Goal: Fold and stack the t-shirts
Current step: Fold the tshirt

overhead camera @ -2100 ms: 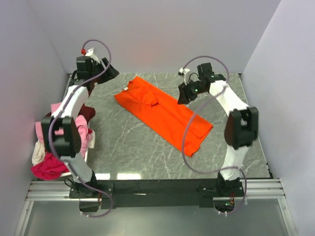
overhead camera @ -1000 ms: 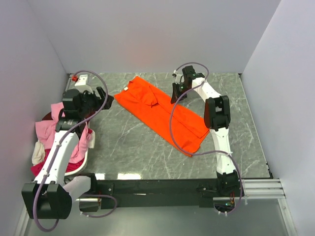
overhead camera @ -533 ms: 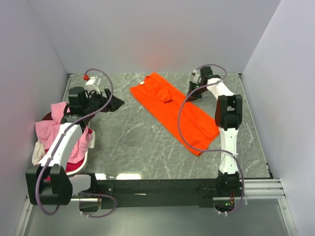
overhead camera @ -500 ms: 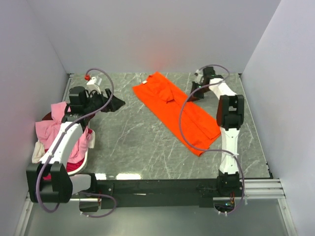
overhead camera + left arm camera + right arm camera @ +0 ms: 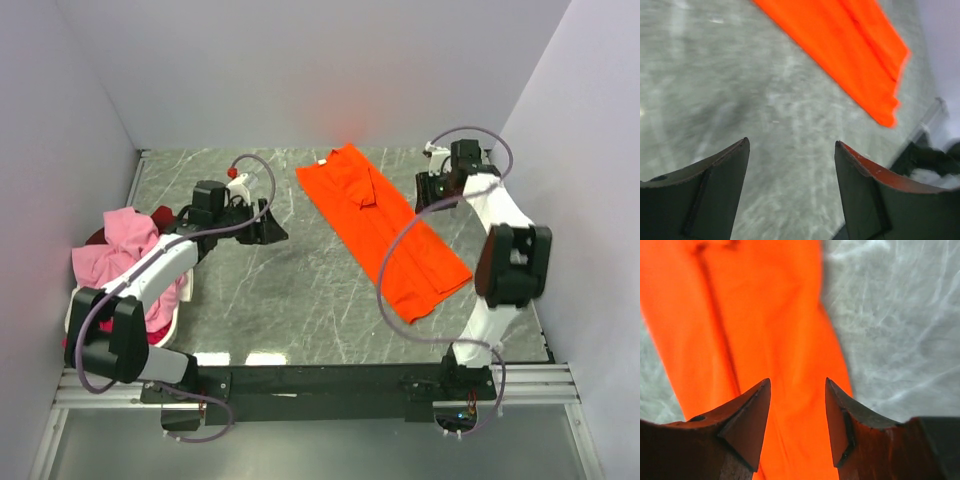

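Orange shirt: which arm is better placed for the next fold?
Probably the right. The right gripper hangs open directly over the orange shirt, near its edge, so it could pinch the cloth there. The left gripper is open too, but over bare table, well apart from the shirt.

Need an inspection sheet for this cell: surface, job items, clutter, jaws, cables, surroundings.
Surface: grey marbled table, no spills seen.
Job's things: orange t-shirt folded into a long strip, diagonal at right; pile of pink shirts at left edge.
Clutter: nothing seen.
Grippers: left gripper jaws open, empty, over bare table; right gripper jaws open, empty, above the orange t-shirt.
Cables: purple cable loops along each arm, right one crossing over the t-shirt.
Surroundings: plain white walls on three sides.
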You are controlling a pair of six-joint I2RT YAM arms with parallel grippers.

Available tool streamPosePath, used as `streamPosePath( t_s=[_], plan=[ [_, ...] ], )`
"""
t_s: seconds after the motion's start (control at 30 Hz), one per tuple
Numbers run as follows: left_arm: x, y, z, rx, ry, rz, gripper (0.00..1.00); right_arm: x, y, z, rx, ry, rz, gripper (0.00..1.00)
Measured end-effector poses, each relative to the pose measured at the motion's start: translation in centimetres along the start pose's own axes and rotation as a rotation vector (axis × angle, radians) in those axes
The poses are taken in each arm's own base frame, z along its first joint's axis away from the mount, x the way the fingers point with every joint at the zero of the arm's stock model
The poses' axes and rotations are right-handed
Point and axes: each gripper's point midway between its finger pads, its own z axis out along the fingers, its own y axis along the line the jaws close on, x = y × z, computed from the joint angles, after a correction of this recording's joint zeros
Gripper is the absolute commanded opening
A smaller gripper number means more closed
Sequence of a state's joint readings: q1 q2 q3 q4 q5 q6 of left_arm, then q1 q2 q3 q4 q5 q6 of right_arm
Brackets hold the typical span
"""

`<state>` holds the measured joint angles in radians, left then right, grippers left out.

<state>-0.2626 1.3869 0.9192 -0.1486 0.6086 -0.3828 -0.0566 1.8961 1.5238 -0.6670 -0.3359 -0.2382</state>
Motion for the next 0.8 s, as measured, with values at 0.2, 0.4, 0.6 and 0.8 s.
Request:
streamPosePath(
  t_s=[0.2,0.4,0.6,0.8],
  plan=[
    [-3.0,1.4,-3.8,-0.222,-0.150,0.097,0.90,3.0,10.2,-4.1,-0.053,-0.105,-0.479,0.54],
    [-6.3,1.0,-10.5,-0.396,-0.395,0.213,0.94,13.2,19.3,-1.0,-0.178,0.082,-0.783,0.55],
    [-3.9,3.9,-12.3,-0.539,-0.399,0.211,0.94,16.3,18.3,0.5,-0.023,0.172,-0.845,0.53],
    [-3.8,4.3,-12.5,-0.562,-0.399,0.213,0.93,16.8,17.3,1.9,0.093,0.206,-0.854,0.46]
  ],
)
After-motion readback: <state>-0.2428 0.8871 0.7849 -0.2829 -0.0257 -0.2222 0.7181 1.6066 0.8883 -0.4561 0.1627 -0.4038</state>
